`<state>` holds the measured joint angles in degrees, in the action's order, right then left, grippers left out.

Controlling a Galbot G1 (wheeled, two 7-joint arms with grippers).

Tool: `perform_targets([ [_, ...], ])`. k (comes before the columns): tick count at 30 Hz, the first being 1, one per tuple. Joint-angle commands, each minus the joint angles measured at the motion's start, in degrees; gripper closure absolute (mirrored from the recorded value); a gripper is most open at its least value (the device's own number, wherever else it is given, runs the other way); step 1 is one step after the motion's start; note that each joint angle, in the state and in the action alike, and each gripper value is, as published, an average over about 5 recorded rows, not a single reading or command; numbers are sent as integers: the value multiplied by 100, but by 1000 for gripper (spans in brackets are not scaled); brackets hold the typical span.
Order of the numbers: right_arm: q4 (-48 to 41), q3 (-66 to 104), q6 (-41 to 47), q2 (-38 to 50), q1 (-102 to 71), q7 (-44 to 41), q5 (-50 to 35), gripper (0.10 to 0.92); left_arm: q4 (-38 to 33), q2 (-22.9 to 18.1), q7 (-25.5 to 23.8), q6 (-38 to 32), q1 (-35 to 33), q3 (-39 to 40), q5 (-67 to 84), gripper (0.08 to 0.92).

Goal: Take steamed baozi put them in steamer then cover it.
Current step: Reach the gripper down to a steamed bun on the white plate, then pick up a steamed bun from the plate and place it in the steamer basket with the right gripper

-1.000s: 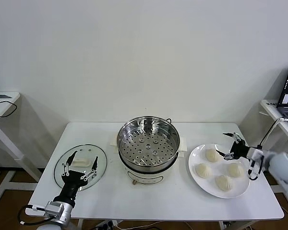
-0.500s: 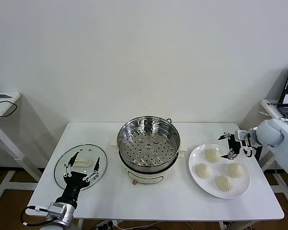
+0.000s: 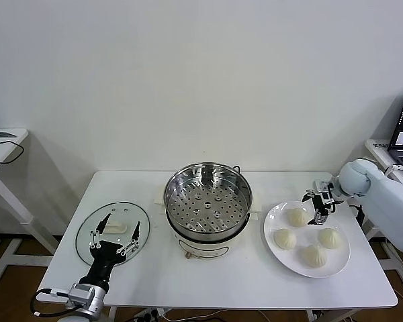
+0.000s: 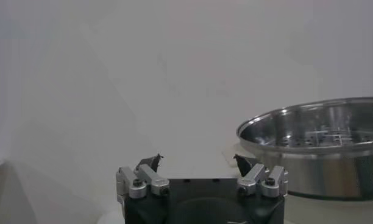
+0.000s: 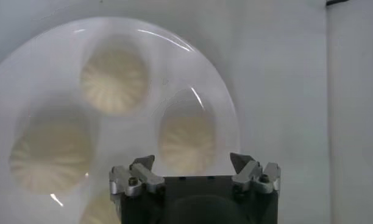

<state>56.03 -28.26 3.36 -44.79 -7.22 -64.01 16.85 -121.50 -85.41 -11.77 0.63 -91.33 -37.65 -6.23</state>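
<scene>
Currently the right gripper [image 3: 315, 207] hangs fully open and empty over the plate [image 3: 275, 238] of steamed baozi [image 3: 297, 217], positioned for a first pick. Steamer [image 3: 207, 201] stands uncovered to receive them; the left gripper [image 3: 113, 234], likewise open and empty, waits above the cover [image 3: 141, 225] on the worktop [image 3: 242, 282].

Polished stainless steel on the steamer [image 3: 207, 200], mirror-bright on the wall, with a perforated metal tray inside and a smooth cream plastic-looking base below. Clear glass on the cover [image 3: 113, 233], glossy, ringed by a thin metal rim, topped with a matt white handle (plastic, by the look). Glossy white glazed surface on the plate [image 3: 275, 218], catching curved highlights in the right wrist view. Soft, matt, pleated dough on the four steamed baozi [image 3: 297, 217]. Smooth matt white on the table [image 3: 255, 285]. Black matt body with brushed silver metal fingers on the left gripper [image 3: 113, 234] and the right gripper [image 3: 318, 205]. Smooth white plastic shell on the right arm [image 3: 383, 196].
</scene>
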Motion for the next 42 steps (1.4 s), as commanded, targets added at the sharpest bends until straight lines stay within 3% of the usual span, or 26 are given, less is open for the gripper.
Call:
perform_targets([
  [1,-297,22,6,-339,14,-53,274,203,26,15,6,-9,-27,-14,-36,177],
  [14,-394,125,-25,-445,-71,-50,323,206,-4,-4,13,-17,-41,-27,-55,177],
  [21,-354,129,-31,-395,-94,-68,335,323,-15,-16,21,-26,-43,-27,-61,177],
  [31,-249,156,-71,-303,-109,-59,334,359,-47,-36,38,-38,-55,-28,-75,177],
  [42,1266,-632,-320,940,667,-279,-762,367,-145,-41,64,-33,-106,1,-111,177],
])
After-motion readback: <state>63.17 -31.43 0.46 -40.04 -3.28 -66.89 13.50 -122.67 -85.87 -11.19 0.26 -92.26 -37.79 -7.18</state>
